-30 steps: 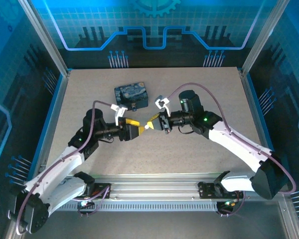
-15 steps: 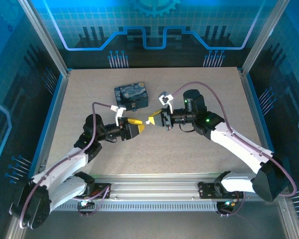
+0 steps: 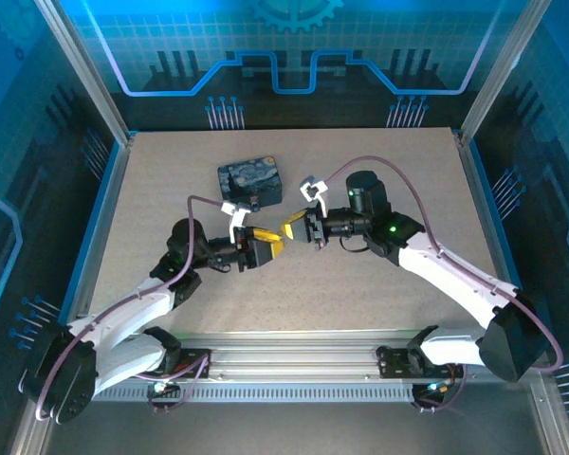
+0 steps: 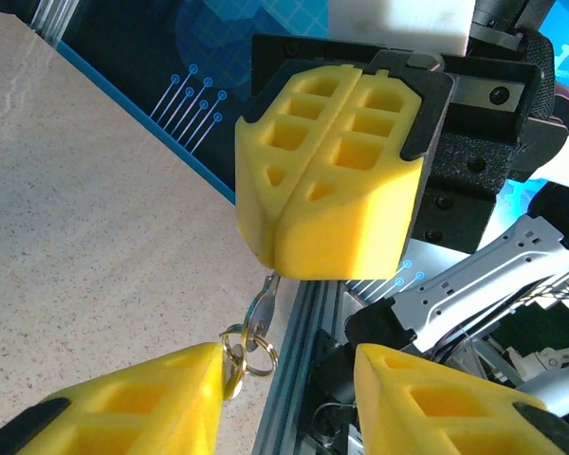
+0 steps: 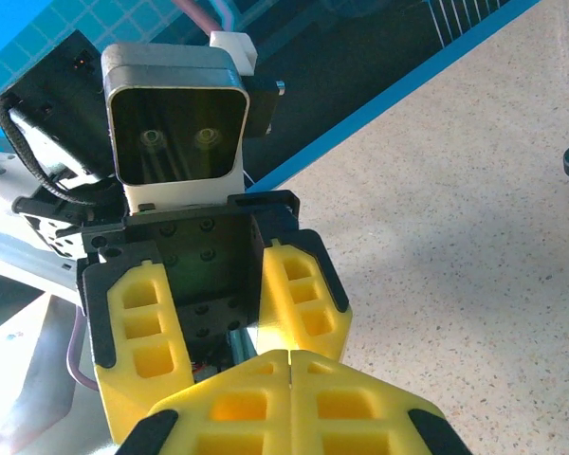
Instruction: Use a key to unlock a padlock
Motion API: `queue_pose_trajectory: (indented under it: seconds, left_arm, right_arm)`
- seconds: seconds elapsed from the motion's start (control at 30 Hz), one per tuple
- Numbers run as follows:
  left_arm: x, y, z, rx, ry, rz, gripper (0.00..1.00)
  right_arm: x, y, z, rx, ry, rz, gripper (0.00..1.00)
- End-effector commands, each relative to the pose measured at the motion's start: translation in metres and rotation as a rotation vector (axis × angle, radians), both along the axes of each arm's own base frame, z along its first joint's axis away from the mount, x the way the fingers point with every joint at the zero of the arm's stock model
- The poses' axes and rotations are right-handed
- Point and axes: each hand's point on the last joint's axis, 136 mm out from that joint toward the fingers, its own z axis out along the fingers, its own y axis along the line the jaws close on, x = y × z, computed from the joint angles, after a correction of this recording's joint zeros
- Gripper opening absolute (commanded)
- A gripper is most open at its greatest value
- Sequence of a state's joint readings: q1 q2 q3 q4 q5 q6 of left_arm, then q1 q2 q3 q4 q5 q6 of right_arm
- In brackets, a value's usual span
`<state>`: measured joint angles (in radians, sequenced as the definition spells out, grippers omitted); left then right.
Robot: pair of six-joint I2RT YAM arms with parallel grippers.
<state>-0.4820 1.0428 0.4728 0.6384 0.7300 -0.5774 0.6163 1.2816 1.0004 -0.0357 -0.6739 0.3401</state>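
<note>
Fingers (image 4: 360, 152) of the right tool (image 4: 284, 237) are pressed flat together, and the key (image 4: 264, 305) is pinched at their tips, as seen from the left wrist. The key is a thin grey sliver that hangs down from the seam between the two yellow pads. A small brass-coloured ring (image 4: 247, 347) is threaded through the lower end of the key and hangs just below the right tool. The left tool (image 4: 289, 365) is partly open, with nothing gripped between its two yellow fingers. The ring is seen against the inner edge of one finger (image 4: 133, 398) of the left tool, while the other finger is well apart from it. From the right wrist, the closed right tool (image 5: 289, 365) is seen at the bottom, and the left tool (image 5: 218, 322) is faced directly, its fingers parted on either side of the closed tips. From above, the left tool (image 3: 270, 246) and the right tool (image 3: 289, 227) are found tip to tip over the middle of the speckled surface (image 3: 379, 171), both lifted off it. A dark tin (image 3: 251, 180) printed with a night sky is laid flat on the surface beyond both tools, nearer the left tool than the right.
</note>
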Motion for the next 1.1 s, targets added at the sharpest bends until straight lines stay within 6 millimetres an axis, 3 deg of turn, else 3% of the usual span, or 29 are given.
queue_pose_trajectory:
  seconds: [0.0, 0.17, 0.33, 0.43, 0.63, 0.87, 1.07]
  left_arm:
    - [0.002, -0.002, 0.016, -0.026, -0.071, 0.000, 0.39]
    - [0.005, 0.000, 0.015, -0.027, -0.067, 0.024, 0.35]
    - [0.009, 0.003, 0.016, -0.029, -0.066, 0.054, 0.52]
    - [0.011, 0.005, 0.016, -0.023, -0.069, 0.072, 0.53]
    - [0.013, 0.005, 0.014, -0.014, -0.063, 0.074, 0.38]
    - [0.012, 0.007, 0.013, -0.019, -0.066, 0.072, 0.10]
    - [0.012, 0.011, 0.011, -0.021, -0.057, 0.087, 0.10]
  right_arm:
    - [-0.005, 0.005, 0.005, 0.014, -0.009, 0.037, 0.00]
    - [-0.006, 0.005, 0.003, 0.013, -0.007, 0.038, 0.00]
    - [-0.006, 0.004, 0.003, 0.015, -0.009, 0.036, 0.00]
    - [-0.007, 0.004, 0.003, 0.015, -0.009, 0.038, 0.00]
    - [-0.007, 0.004, 0.002, 0.017, -0.008, 0.038, 0.00]
    - [-0.007, 0.005, 0.003, 0.020, -0.005, 0.039, 0.00]
    - [-0.003, 0.002, 0.003, 0.024, -0.003, 0.018, 0.00]
